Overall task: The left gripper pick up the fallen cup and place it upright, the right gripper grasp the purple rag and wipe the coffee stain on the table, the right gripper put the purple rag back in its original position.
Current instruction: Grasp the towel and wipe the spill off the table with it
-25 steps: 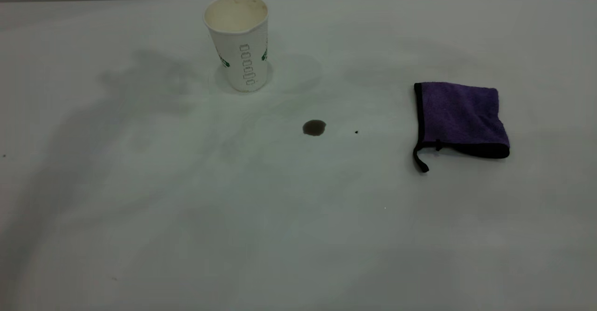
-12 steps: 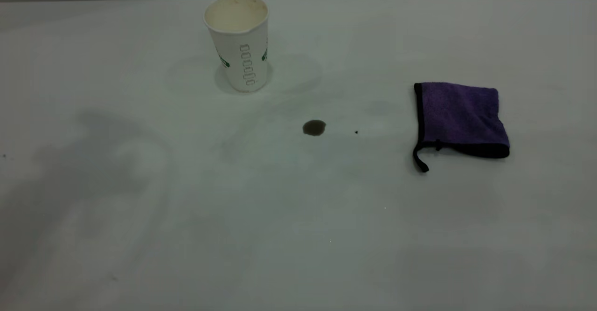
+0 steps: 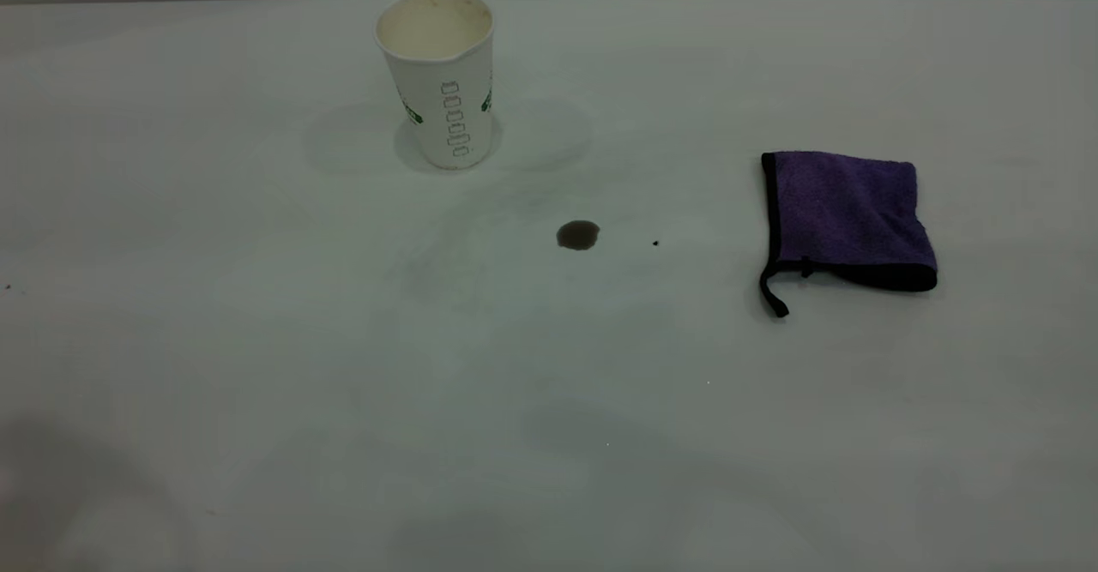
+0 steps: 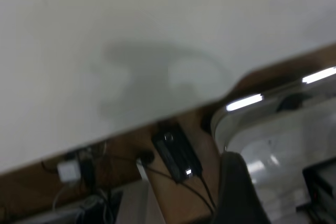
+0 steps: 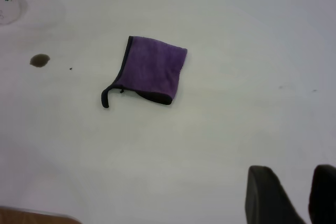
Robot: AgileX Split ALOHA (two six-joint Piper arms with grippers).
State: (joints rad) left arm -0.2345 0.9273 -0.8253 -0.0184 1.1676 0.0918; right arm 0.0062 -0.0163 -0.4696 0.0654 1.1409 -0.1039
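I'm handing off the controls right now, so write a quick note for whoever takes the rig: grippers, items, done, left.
Left gripper: not in view; its wrist camera looks at the table edge.
Right gripper: open, empty, some way from the purple rag.
Cup: upright at the far side, done.
Coffee stain: not wiped, between cup and rag.
Rag lies folded on the table, untouched.
Left: grasp rag, wipe stain, return rag.

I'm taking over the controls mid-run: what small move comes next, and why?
Probably bring the right gripper in over the purple rag for a grasp. The cup already stands upright, the coffee stain is unwiped on the table, and the rag lies flat, untouched, to the stain's right. The gripper's fingers look parted, well short of the rag.
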